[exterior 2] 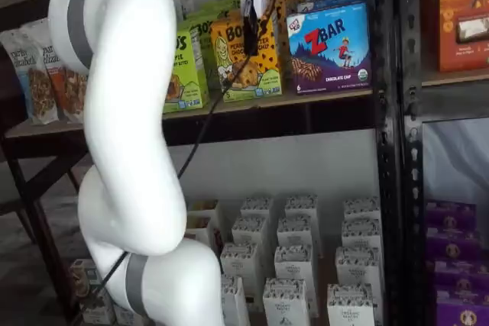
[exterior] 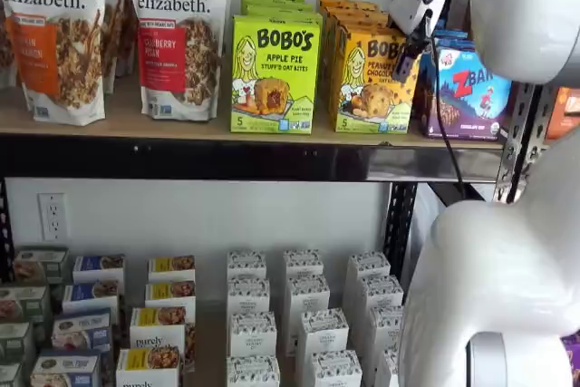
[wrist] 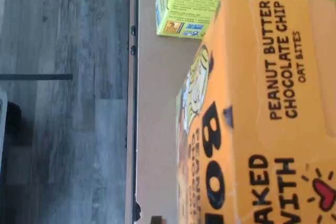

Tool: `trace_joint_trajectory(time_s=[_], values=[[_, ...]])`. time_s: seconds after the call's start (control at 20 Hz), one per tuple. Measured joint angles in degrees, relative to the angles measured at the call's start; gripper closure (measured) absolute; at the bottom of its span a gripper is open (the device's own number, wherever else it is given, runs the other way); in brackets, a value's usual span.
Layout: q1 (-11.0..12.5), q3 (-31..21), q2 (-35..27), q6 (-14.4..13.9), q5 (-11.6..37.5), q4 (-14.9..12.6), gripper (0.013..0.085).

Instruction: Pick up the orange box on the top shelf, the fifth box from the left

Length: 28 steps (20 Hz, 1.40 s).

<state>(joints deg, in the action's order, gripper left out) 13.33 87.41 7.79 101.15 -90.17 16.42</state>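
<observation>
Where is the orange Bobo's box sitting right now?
In both shelf views the orange box stands on the top shelf, between the lime-green Apple Pie carton and the blue ZBar box.

lime-green Apple Pie carton (exterior: 275, 74) | ZBar box (exterior 2: 330, 49) | granola bags (exterior: 177, 33) | white cartons below (exterior: 304, 328)

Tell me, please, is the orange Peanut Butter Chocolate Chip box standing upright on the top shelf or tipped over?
Upright: in both shelf views the orange box stands on its base on the top shelf, front panel facing out.
</observation>
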Motion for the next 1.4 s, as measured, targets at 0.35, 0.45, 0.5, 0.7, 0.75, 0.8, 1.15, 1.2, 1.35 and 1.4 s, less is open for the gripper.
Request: trace_joint_trajectory(time_s=[0.35, 0.45, 0.5, 0.7, 0.75, 0.8, 1.15, 1.2, 1.35, 1.4], values=[[0.21, 0.18, 0.03, 0.11, -0.13, 0.32, 0.0370], [0.08, 0.19, 0.03, 0.03, -0.09, 0.07, 0.0370], [0.03, 0.22, 0.00, -0.02, -0.12, 0.03, 0.0370], [-0.06, 0.04, 0.12, -0.08, 0.06, -0.05, 0.0370], [-0.07, -0.07, 0.20, -0.08, 0.18, -0.05, 0.0370], [-0.07, -0.14, 0.25, -0.07, 0.25, -0.01, 0.0370], [-0.07, 0.19, 0.10, -0.15, -0.36, 0.16, 0.0450], [-0.04, 0.22, 0.09, -0.15, -0.42, 0.25, 0.0450], [-0.01, 0.20, 0.14, -0.14, -0.39, 0.26, 0.0490], [-0.05, 0.16, 0.17, -0.15, -0.31, 0.11, 0.0490]])
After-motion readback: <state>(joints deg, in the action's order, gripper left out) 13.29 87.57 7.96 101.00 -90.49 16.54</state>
